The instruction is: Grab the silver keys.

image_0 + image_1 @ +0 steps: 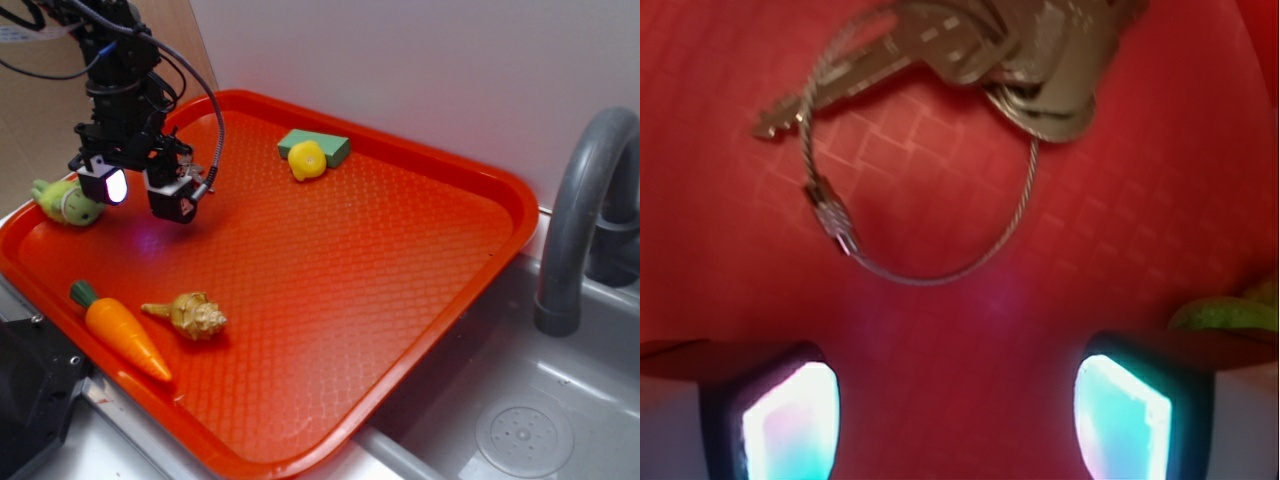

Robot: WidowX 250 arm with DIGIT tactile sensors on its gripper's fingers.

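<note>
The silver keys lie flat on the red tray at the top of the wrist view, fanned out on a thin wire ring that loops toward me. My gripper is open, its two lit fingertips spread wide over bare tray just short of the ring, with nothing between them. From outside, the gripper hangs low over the tray's far left part. It hides most of the keys there; only a silver bit shows by the right finger.
A green plush toy lies just left of the gripper and shows at the wrist view's right edge. An orange carrot and a tan shell-like toy sit near the front. A yellow toy rests against a green block at the back. A grey faucet and sink lie right of the tray.
</note>
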